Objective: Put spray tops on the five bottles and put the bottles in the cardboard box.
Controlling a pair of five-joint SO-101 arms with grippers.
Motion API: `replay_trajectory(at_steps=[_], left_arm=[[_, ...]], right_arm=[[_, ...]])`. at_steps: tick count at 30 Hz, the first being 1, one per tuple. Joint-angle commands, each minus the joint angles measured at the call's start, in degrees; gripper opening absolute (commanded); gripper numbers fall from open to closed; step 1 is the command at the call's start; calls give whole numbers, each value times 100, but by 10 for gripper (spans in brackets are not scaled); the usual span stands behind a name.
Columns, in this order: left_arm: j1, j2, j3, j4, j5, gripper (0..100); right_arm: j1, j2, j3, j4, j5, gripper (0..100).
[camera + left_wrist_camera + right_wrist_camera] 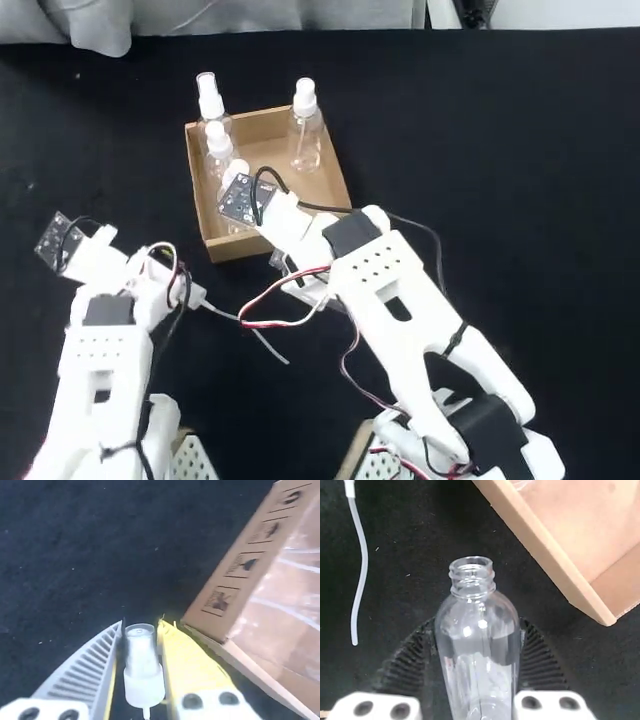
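Observation:
My left gripper (140, 625) is shut on a white spray top (143, 670), whose thin dip tube (262, 340) trails over the black table. It hovers just off the near corner of the cardboard box (235, 580). My right gripper (476, 627) is shut on a clear bottle (476, 630) with a bare open neck (472, 572), held near the box's front wall (555, 565). In the high view the left gripper (190, 293) sits left of the right gripper (288, 272). The dip tube (359, 565) also hangs beside the bottle.
The cardboard box (225, 245) stands mid-table and holds several clear bottles with spray tops, such as one at the back right (305, 130) and one at the back left (212, 110). The right arm's own red, white and black cables (300, 300) loop out beside and over it.

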Motion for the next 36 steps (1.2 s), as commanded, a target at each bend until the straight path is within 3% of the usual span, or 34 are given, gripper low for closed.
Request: replay_trajectory(at_steps=[1, 11, 36], left_arm=[[-75, -1020, 136, 62, -53, 60], [-585, -2321, 497, 88, -255, 60], [-1437, -3938, 866, 79, 35, 60]], right_arm=[[123, -277, -242, -185, -44, 91], [123, -312, -242, -185, -44, 90], [114, -453, -242, -396, -554, 89]])
